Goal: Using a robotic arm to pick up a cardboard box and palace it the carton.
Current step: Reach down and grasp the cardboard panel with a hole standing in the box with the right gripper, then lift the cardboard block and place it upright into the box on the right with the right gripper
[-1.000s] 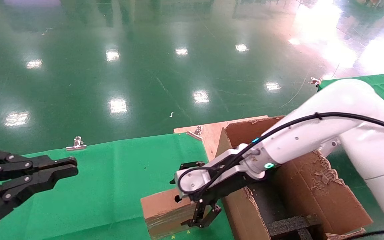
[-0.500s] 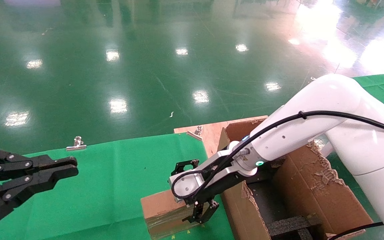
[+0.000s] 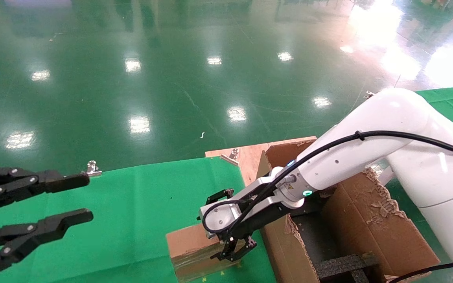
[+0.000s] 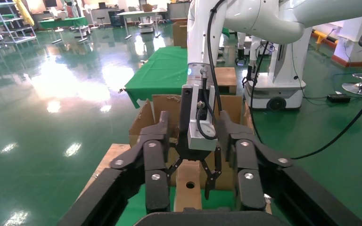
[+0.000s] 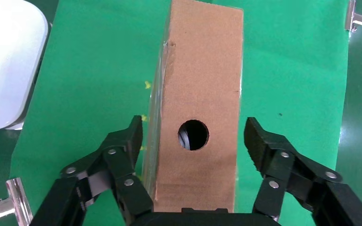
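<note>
I'm lining up my right gripper, jaws apart, around the small taped brown cardboard box near the table's front edge; next, squeezing probably.

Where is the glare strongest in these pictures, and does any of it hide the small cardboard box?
Head view: ceiling lights glare off the green floor, brightest far right; the cardboard box is glare-free. Right wrist view: box evenly lit, hole sharp. Left wrist view: floor shine only.

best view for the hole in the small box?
Right wrist view: the hole faces the camera, between the open right claw fingers. Left wrist view shows it small; the head view hides it behind the arm.
</note>
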Controlling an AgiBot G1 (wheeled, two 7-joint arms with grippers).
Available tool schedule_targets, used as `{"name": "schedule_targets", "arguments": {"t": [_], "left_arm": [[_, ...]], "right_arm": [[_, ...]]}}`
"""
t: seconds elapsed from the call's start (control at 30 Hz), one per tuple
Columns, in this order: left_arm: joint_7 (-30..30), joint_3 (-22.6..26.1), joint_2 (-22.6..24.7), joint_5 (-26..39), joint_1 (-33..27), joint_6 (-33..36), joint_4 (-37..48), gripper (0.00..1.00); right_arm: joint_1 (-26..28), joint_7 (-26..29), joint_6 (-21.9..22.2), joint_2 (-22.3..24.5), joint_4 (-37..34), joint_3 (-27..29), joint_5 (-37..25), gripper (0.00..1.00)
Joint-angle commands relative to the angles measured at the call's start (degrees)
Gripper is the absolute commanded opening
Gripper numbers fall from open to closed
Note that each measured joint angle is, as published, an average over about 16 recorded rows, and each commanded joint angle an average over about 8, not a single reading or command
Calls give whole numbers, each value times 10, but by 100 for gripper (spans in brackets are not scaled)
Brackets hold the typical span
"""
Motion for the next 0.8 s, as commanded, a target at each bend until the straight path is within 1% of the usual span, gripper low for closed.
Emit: {"name": "schedule_targets", "arguments": {"t": [0.03, 0.6, 0.8], "left_arm": [[0, 0, 0, 0, 0, 0, 0, 100], [0, 0, 0, -1, 0, 0, 0, 100], [0, 0, 0, -1, 0, 0, 0, 100]], "right_arm": [[0, 0, 0, 0, 0, 0, 1, 0], [0, 2, 0, 2, -3, 4, 7, 0], [28, -11, -12, 5, -26, 11, 29, 0]]}}
